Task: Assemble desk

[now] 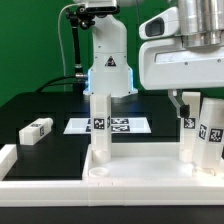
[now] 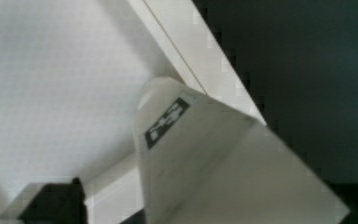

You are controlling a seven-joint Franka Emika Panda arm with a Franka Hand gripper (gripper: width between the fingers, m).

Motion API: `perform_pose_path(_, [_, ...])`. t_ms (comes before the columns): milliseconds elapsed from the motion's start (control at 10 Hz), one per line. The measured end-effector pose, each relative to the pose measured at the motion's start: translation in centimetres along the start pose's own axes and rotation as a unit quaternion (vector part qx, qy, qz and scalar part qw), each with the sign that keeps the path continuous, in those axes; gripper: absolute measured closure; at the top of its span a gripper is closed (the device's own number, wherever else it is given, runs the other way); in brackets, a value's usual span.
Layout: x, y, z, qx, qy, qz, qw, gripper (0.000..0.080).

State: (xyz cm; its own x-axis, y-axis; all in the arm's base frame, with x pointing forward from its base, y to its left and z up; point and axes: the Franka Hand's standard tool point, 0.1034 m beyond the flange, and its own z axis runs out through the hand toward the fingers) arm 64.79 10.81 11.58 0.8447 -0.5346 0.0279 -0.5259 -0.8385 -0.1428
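Gripper low at the exterior view's right, above the far right part of the tabletop. Open, close to a leg, fingers well apart. In the wrist view, that leg close before the camera with its tag showing and a dark fingertip clear of it on one side; other fingertip hard to make out against the dark background. Leg slanted across the tabletop's raised rim, its far end just at the rim, with flat white tabletop on one side and black table on the other.

Tabletop lying rim-up at the front of the black table, with a round socket at its near left corner. Standing leg upright at the tabletop's left end. Two more at the exterior view's right: straight leg directly under the gripper, leaning leg just beside it and tilted. Neither of the two is gripped. Loose leg flat on the table at the exterior view's left, well apart from the tabletop. Marker board flat on the table behind the standing leg. Robot base at the back. White rail low at the front left
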Motion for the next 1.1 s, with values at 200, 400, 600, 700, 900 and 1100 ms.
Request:
perform_pose_path(200, [-0.08,0.02,0.41,-0.006,-0.004,-0.189,0.982,0.0151])
perform_pose_path(400, [-0.18,0.26,0.81,-0.007,-0.008,-0.194,0.981,0.0151])
perform_pose_path(600, [-0.19,0.32,0.88,-0.008,-0.009,-0.189,0.982,0.0310])
perform_pose_path(700, [-0.20,0.30,0.88,-0.007,-0.009,-0.176,0.984,0.0310])
perform_pose_path(900, [-0.09,0.59,0.94,-0.010,-0.008,-0.097,0.995,0.0489])
perform_pose_path(1100, [-0.10,0.59,0.99,-0.011,-0.006,0.009,1.000,0.0505])
